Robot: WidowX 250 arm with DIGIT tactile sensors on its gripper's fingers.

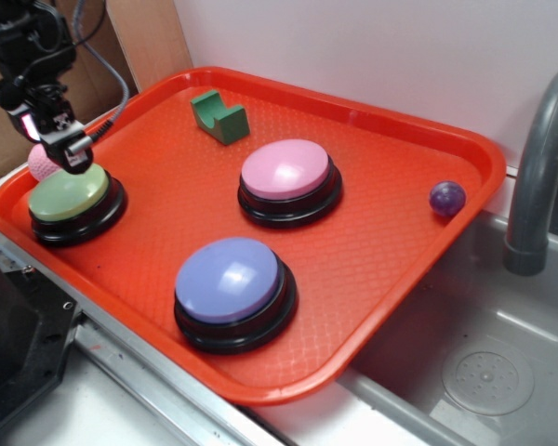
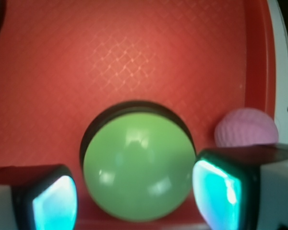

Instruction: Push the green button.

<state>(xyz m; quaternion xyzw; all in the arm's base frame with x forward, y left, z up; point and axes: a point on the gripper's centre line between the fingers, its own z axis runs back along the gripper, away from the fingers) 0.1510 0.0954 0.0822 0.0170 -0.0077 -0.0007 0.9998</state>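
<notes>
The green button [image 1: 68, 193], a pale yellow-green dome on a black base, sits at the left end of the red tray [image 1: 372, 251]. My gripper [image 1: 68, 156] hangs just above its far edge, fingers pointing down. In the wrist view the green button [image 2: 137, 165] lies below and between my two spread fingers [image 2: 55, 203], and my gripper [image 2: 134, 203] is open and empty. I cannot tell whether the fingertips touch the dome.
A pink dimpled ball [image 1: 41, 163] lies right beside the gripper, also in the wrist view [image 2: 247, 127]. A pink button [image 1: 285, 172], a blue-purple button [image 1: 229, 281], a dark green notched block [image 1: 219, 115] and a small purple ball [image 1: 446, 198] share the tray. A sink [image 1: 484, 362] lies right.
</notes>
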